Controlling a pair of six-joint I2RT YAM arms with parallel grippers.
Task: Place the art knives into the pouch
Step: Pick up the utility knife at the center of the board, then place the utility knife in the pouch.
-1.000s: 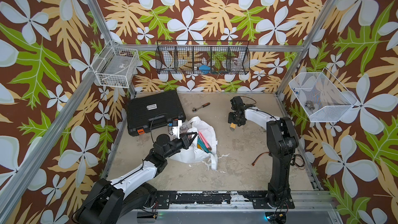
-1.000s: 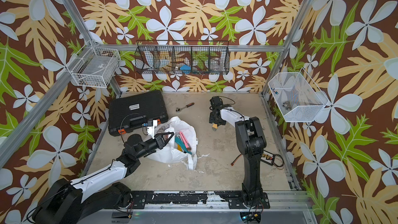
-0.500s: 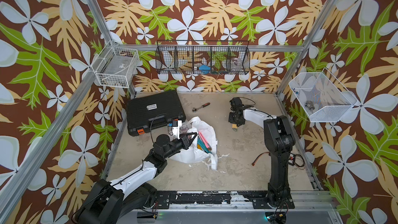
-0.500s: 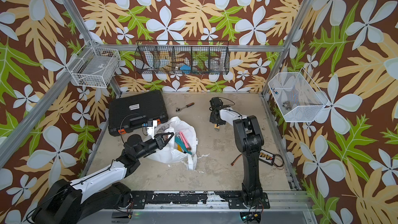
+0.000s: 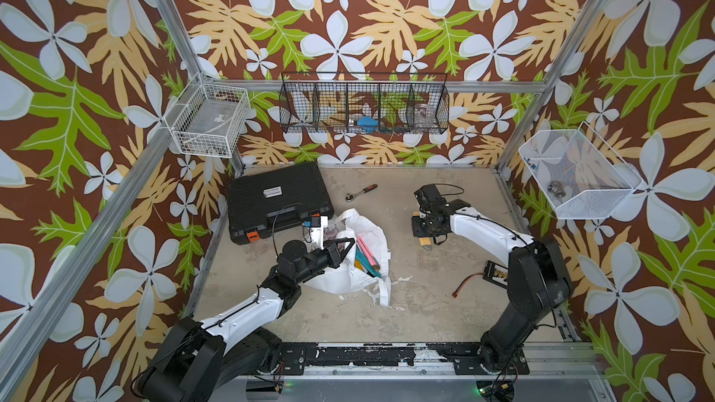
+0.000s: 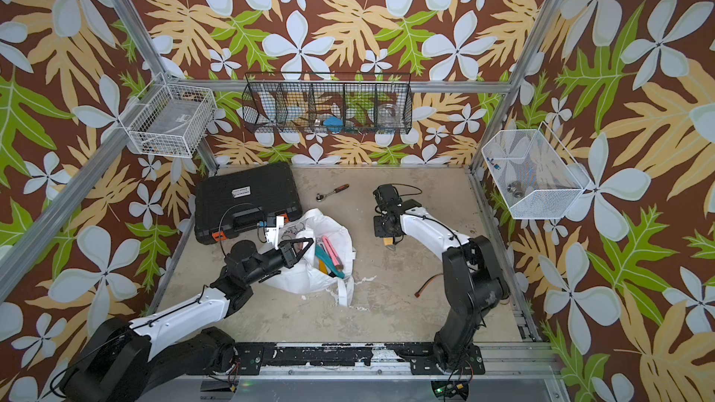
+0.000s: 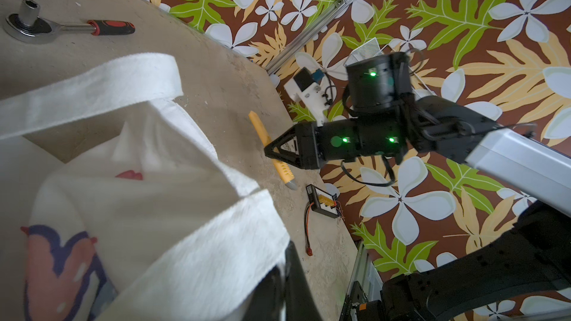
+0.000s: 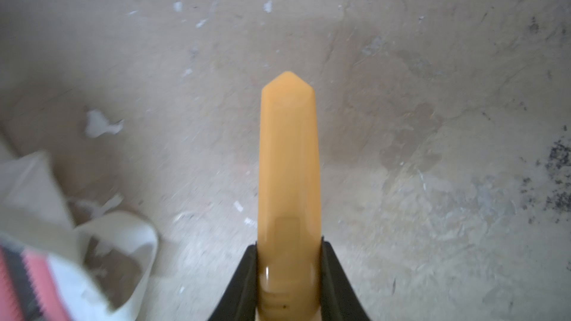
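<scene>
One pouch (image 5: 342, 284), one art knife (image 8: 289, 155), one ratchet (image 5: 361, 192), one black case (image 5: 278, 195), one circuit board (image 7: 323, 202), three wire baskets (image 5: 363, 74).

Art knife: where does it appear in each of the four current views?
In a top view: art knife juts from under the right gripper, right of the pouch.
In a top view: same spot.
Left wrist: yellow bar behind the right gripper's tip.
Right wrist: centre frame, clamped between the jaws.
Shared landmark: the white pouch, in all four.
</scene>
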